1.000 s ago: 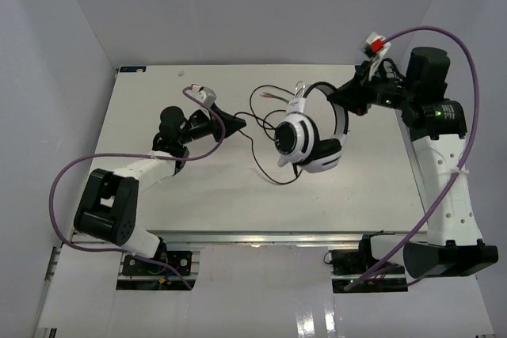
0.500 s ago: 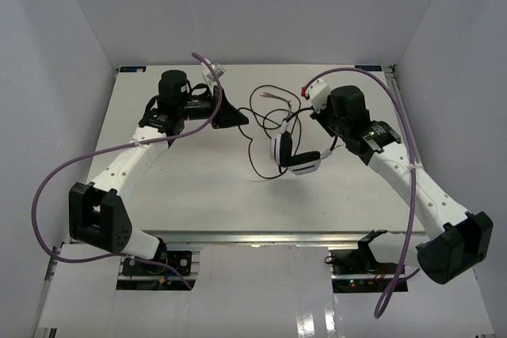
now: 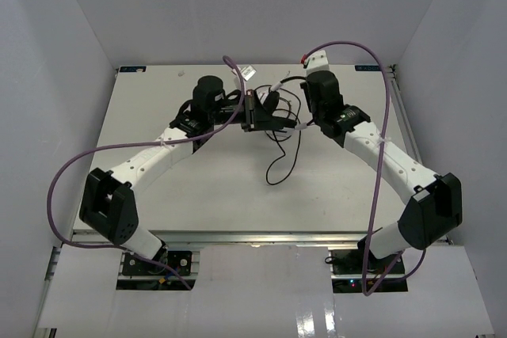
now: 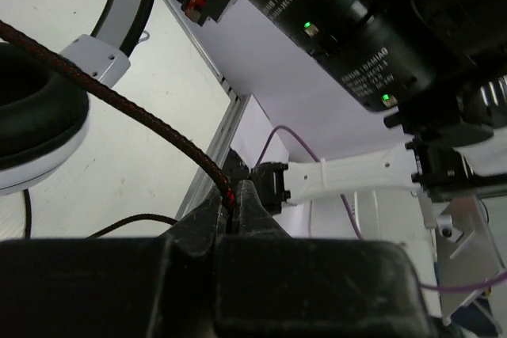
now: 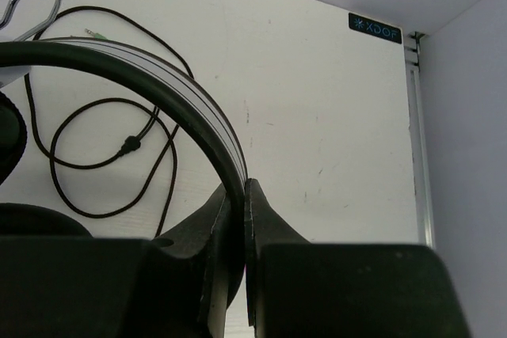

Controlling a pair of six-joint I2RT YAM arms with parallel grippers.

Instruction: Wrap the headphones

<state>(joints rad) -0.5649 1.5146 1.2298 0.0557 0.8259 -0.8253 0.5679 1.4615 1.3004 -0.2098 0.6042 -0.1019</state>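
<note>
White tabletop (image 3: 206,195) below, headphones (image 3: 270,102) held over its far middle; left gripper (image 4: 236,199) pressed shut on the braided cord (image 4: 150,123), right gripper (image 5: 244,195) nipping the headband (image 5: 170,77) (stiff, the surest hold). Probably light; cord limp and snag-prone, so better taken near the earcup (image 4: 32,116).

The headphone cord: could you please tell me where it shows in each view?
Top external: the cord loops at centre, just nearer than the arms' meeting point.
Left wrist: diagonal from upper left into the left gripper's jaws.
Right wrist: coils at left, beyond the headband.
Shared landmark: the white table.
</note>
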